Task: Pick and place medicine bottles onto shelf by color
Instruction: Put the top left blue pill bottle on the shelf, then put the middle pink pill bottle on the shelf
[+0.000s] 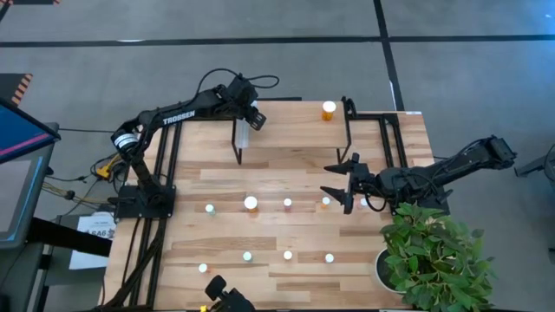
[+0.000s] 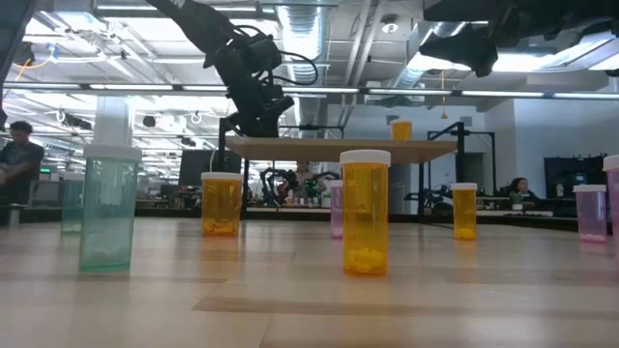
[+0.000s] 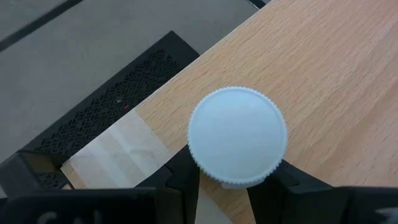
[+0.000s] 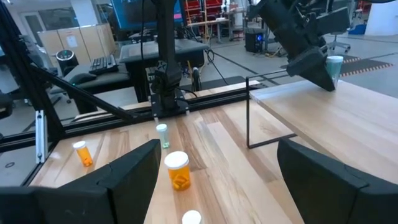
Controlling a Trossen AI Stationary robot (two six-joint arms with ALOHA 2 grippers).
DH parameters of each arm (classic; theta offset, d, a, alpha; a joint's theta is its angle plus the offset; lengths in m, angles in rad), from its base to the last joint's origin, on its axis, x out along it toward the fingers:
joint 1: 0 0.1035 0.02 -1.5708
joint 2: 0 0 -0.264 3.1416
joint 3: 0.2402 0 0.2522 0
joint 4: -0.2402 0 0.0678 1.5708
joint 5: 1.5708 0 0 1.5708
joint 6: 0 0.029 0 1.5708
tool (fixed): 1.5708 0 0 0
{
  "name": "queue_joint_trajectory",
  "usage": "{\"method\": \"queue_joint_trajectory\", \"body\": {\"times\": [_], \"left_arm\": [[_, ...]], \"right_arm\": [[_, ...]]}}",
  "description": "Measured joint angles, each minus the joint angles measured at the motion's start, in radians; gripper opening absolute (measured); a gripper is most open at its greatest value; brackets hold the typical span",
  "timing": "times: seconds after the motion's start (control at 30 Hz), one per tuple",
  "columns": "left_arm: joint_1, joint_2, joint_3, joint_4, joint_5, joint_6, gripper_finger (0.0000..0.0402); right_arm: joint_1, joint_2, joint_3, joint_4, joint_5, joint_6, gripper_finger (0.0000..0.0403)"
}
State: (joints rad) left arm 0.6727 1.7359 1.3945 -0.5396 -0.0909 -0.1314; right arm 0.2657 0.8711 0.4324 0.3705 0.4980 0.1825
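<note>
My left gripper (image 1: 251, 120) is shut on a pale green medicine bottle (image 4: 334, 65) with a white cap (image 3: 237, 135). It holds the bottle over the left end of the shelf (image 1: 295, 121), near a corner with a pale strip (image 3: 118, 149). An orange bottle (image 1: 329, 110) stands on the shelf's right end. Several more bottles stand on the table, among them an orange one (image 2: 366, 215), a green one (image 2: 106, 208) and a pink one (image 2: 590, 213). My right gripper (image 1: 347, 184) hangs open and level over the table's right part, with nothing between its fingers. My left gripper pinches the bottle's body just under the cap (image 3: 233, 182), one finger (image 3: 184, 182) on each side. The fingers slant down from the table's far left. The bottle stands upright over the shelf board; whether its bottom touches the board, I cannot tell.
A potted plant (image 1: 434, 256) fills the near right corner. Two rows of bottles (image 1: 288, 203) (image 1: 288, 256) cross the table nearer than the shelf. The shelf's black legs (image 1: 238, 143) (image 1: 348, 130) stand on the table. People sit in the room beyond.
</note>
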Motion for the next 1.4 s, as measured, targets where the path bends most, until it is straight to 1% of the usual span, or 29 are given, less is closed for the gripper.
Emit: {"method": "queue_joint_trajectory", "body": {"times": [0.27, 0.5, 0.77, 0.93, 1.0, 1.17, 1.4], "left_arm": [[-0.002, 0.000, 0.000, -0.001, 0.000, 0.000, 0.0138], [-0.001, 0.000, 0.000, 0.014, -0.003, 0.000, 0.0164], [-0.001, 0.000, 0.000, 0.035, -0.003, 0.007, 0.0184], [-0.001, 0.000, 0.000, 0.035, -0.004, 0.021, 0.0188], [-0.001, 0.000, 0.003, 0.029, -0.018, 0.021, 0.0188], [-0.005, 0.000, 0.067, -0.023, -0.074, 0.041, 0.0188], [-0.006, -0.001, 0.176, -0.121, -0.078, 0.042, 0.0188]], "right_arm": [[0.001, 0.000, 0.000, -0.003, 0.000, 0.002, 0.0344], [0.001, 0.000, 0.000, -0.003, -0.001, 0.003, 0.0342], [0.001, 0.000, 0.000, -0.003, -0.001, 0.003, 0.0344], [0.001, 0.000, 0.000, -0.003, -0.001, 0.003, 0.0341], [0.001, 0.000, 0.000, -0.003, -0.002, 0.003, 0.0342], [0.001, 0.000, 0.000, -0.003, -0.002, 0.003, 0.0345], [0.002, 0.000, 0.000, -0.003, -0.003, 0.002, 0.0342]]}}
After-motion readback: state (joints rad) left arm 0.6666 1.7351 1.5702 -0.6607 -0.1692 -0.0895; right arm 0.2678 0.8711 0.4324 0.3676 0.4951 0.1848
